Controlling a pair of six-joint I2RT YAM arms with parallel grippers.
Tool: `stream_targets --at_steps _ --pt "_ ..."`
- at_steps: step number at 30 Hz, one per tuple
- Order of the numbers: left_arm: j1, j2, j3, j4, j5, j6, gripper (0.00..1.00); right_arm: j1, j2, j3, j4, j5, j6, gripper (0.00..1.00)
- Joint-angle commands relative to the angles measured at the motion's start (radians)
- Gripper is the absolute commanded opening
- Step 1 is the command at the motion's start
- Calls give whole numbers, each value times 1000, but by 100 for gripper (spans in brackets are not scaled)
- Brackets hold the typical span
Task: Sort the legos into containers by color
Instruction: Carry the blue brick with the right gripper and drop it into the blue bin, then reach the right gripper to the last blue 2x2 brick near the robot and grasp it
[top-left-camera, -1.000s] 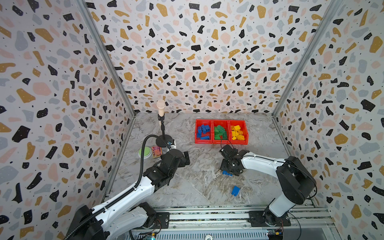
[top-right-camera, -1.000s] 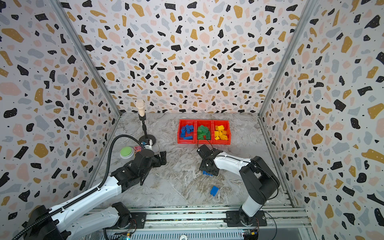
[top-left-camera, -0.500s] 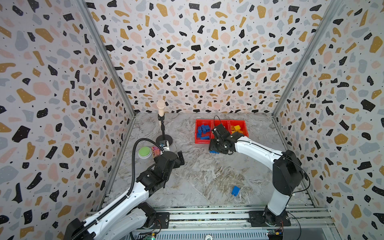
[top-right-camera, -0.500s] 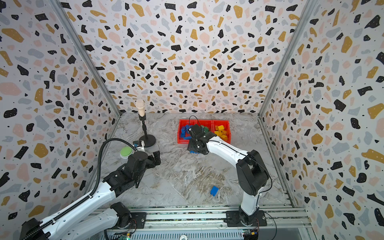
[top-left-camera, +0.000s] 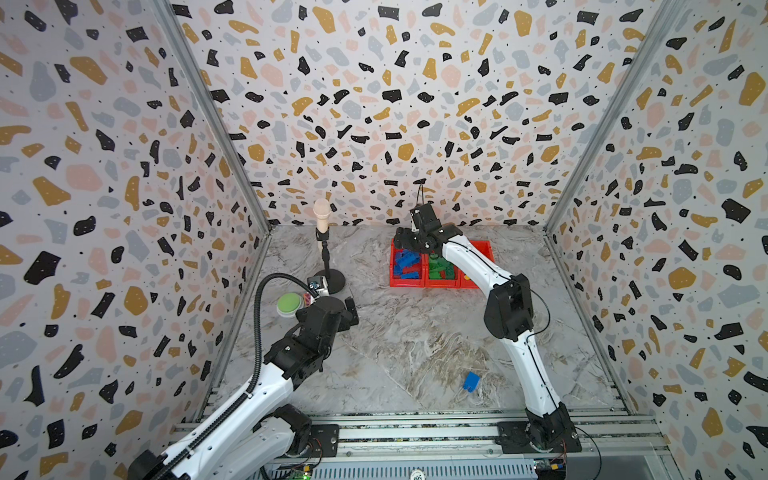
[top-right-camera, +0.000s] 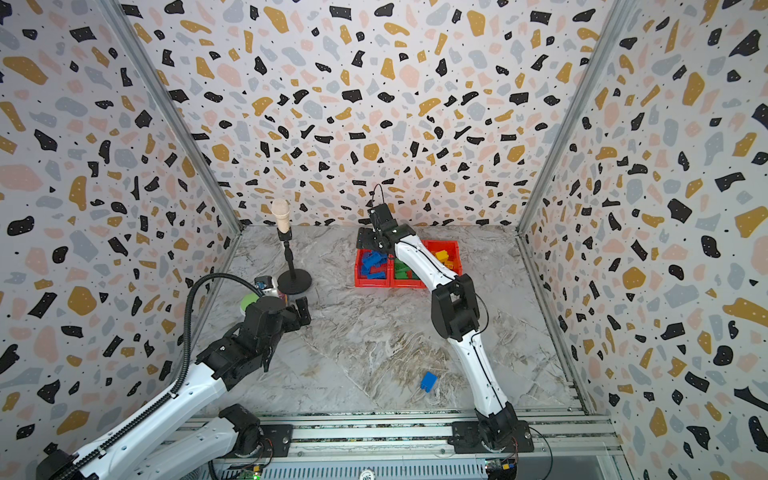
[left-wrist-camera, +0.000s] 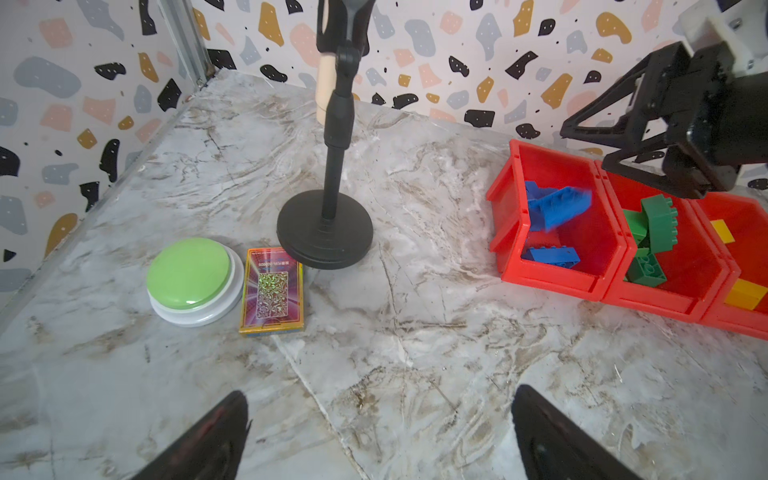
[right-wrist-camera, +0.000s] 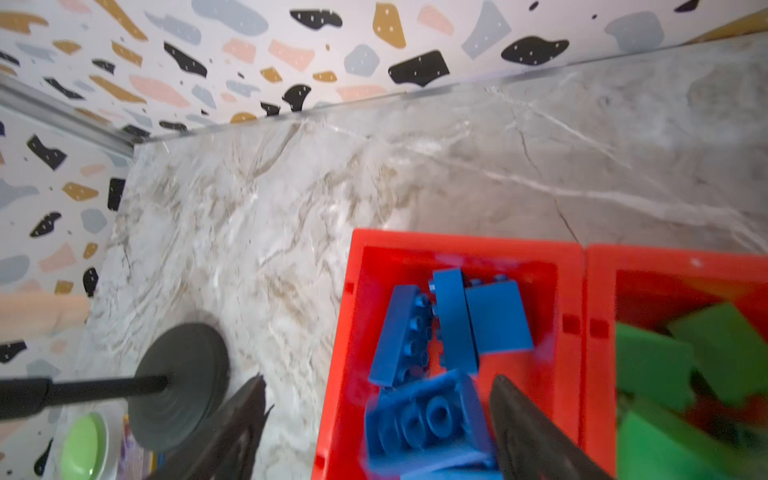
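The containers (top-left-camera: 409, 284) sat at 12 o'clock in both top views. Right gripper (top-left-camera: 407, 243) hovered over the blue bin (left-wrist-camera: 552, 282), jaws apart. Left gripper (left-wrist-camera: 380, 392) was idle at 9 o'clock, jaws wide. The blurred blue lego (left-wrist-camera: 559, 205) was judged mid-drop and might bounce over the rim. A stray blue lego (top-left-camera: 471, 381) lay unsorted at 5 o'clock.

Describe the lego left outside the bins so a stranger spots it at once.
On the marble table, look near the front metal rail, beside the right arm's white lower link. A small blue brick lies there alone on bare tabletop; every other visible lego sits in the red bins at the back.
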Motion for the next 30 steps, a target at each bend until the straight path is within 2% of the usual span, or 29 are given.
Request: stream_targets --at_steps 1,5,9,14,18,22,25,30 --pt "12 16 41 11 15 29 100 0 -64 79 -110 -27 -46 86" --pt "10 28 39 49 70 25 100 14 -275 -214 -97 26 -67 85" --pt "-24 24 36 91 131 36 100 55 -580 -659 -72 135 -19 82" --pt "-155 -12 -5 112 125 -1 100 127 -953 -1153 -82 185 184 76" --pt "-293 -77 -75 109 93 -88 100 267 -1208 -1468 -110 212 428 75" --pt "-426 -139 -128 75 46 -184 100 440 -1354 -1662 -160 244 690 75" --pt "-519 -173 -147 31 -7 -234 100 536 -1423 -1750 -171 272 831 75" --pt "-599 -215 -137 -54 -48 -273 100 567 -1459 -1829 -136 266 884 74"
